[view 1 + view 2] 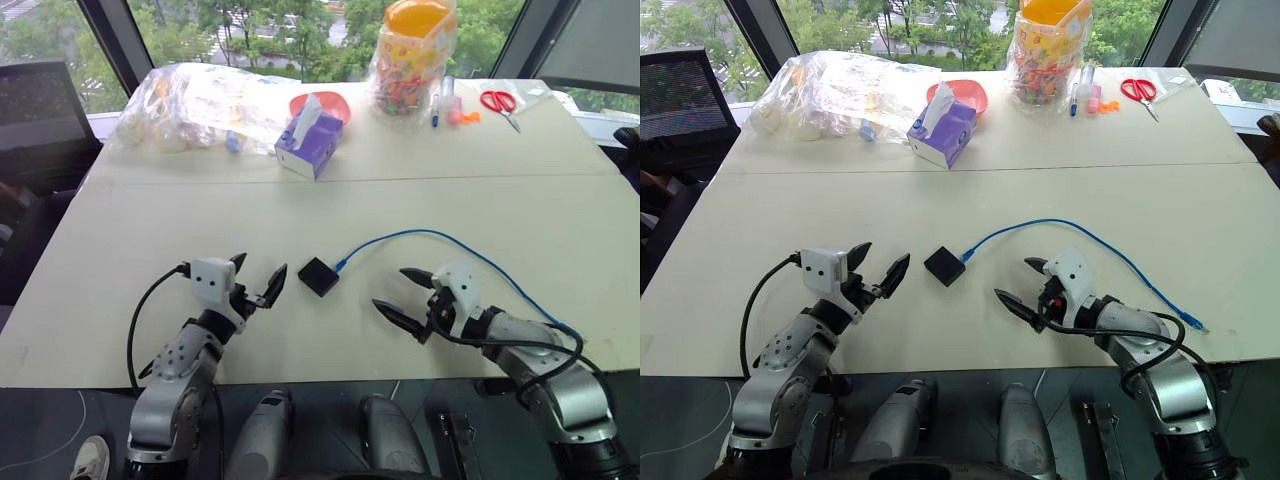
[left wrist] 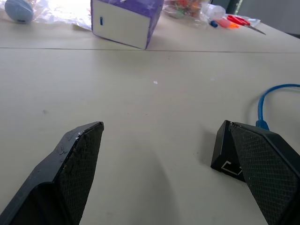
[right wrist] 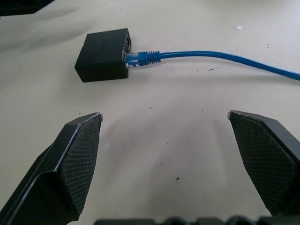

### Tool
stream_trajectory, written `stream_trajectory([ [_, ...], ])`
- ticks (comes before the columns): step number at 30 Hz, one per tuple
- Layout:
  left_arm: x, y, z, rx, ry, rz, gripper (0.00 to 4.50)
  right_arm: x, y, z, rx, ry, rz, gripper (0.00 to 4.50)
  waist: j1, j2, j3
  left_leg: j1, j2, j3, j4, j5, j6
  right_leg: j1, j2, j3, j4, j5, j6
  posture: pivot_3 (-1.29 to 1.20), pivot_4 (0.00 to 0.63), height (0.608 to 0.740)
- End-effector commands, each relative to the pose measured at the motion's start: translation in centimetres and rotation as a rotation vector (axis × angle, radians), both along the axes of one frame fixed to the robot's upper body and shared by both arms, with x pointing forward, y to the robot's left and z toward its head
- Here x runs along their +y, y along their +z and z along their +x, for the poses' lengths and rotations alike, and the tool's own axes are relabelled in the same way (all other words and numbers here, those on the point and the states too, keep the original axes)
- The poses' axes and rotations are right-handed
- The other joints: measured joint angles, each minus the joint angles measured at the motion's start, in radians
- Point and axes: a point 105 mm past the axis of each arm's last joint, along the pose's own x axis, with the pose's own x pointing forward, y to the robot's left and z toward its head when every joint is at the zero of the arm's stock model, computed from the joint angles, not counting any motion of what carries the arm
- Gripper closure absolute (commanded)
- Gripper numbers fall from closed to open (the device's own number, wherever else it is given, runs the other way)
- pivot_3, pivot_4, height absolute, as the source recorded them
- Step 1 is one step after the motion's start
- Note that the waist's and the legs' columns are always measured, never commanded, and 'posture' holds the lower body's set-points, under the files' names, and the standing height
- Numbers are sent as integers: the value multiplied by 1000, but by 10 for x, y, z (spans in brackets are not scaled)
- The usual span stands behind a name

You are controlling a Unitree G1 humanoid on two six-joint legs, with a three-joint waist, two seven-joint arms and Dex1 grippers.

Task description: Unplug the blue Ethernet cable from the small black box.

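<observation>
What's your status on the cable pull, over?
Left gripper and right gripper open, empty, flanking the small black box. Blue Ethernet cable plugged in. Nothing in the way.

This looks like an office or lab room on an upper floor, set up for robot trials. Tall windows [image 1: 300, 30] with dark slanted frames run along the far side, with treetops and a road seen below through the glass. A wide pale bench [image 1: 330, 205], made of two tops pushed together with a seam between them, carries desk clutter at its far edge: a purple tissue box [image 1: 310, 140], red-handled scissors [image 1: 499, 104], markers [image 1: 441, 108], a jar of small colourful bits [image 1: 412, 60] and a clear plastic bag [image 1: 195, 105]. A dark mesh office chair [image 1: 40, 105] stands at the left corner.
</observation>
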Motion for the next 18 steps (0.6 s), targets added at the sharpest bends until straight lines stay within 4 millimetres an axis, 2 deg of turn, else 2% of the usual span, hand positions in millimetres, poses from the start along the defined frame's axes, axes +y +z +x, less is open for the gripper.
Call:
stream_trajectory([
  [1, -3, 9, 1, -36, -11, -14, 14, -2, 14, 1, -43, 27, -5, 0, 0, 0, 0, 0, 0, 0, 0, 0, 0, 0, 0, 0, 0, 0, 0, 0, 150, 728],
  [8, -13, 10, -6, 16, -158, -43, 14, 2, 32, 1, -52, 118, -29, 0, -1, 0, 0, 0, 0, 0, 0, 0, 0, 0, 0, 0, 0, 0, 0, 0, 150, 728],
  [13, -8, 11, -10, 97, -305, -38, 14, 8, 53, 2, -51, 233, -65, 0, -2, 0, 0, 0, 0, 0, 0, 0, 0, 0, 0, 0, 0, 0, 0, 0, 150, 728],
  [18, 0, 33, -5, 103, -409, -19, 14, 12, 70, 7, -43, 438, -256, 0, -2, 0, 1, -1, 0, 0, 0, 0, 0, -1, 0, 0, 0, 0, 0, 0, 150, 728],
])
